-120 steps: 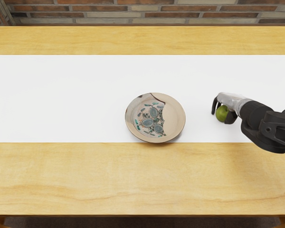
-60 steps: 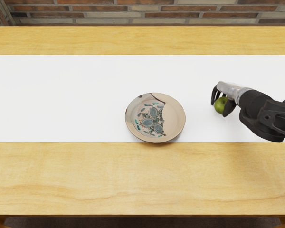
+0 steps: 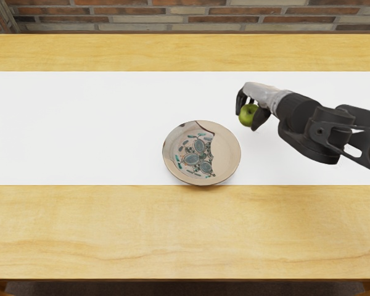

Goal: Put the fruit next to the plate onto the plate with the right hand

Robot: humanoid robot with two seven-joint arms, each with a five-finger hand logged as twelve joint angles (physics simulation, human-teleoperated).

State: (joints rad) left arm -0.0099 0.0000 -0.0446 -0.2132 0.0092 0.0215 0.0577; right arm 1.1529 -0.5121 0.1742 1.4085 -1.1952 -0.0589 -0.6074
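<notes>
The right hand (image 3: 257, 103), its arm cut off at the right edge, has its dark fingers curled around the green fruit (image 3: 248, 113), partly hiding it. The fruit is near the patterned plate (image 3: 233, 148), off its upper-right rim; its height above the white runner (image 3: 80, 123) is unclear.

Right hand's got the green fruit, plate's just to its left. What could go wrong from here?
1. The right hand is beside the plate, not over it. Releasing now would likely drop the green fruit on the white runner.
2. The fruit is round and the plate looks shallow, so a drop from height may roll it off.
3. The hand hides much of the fruit, so the grip is hard to judge and it might slip.
</notes>
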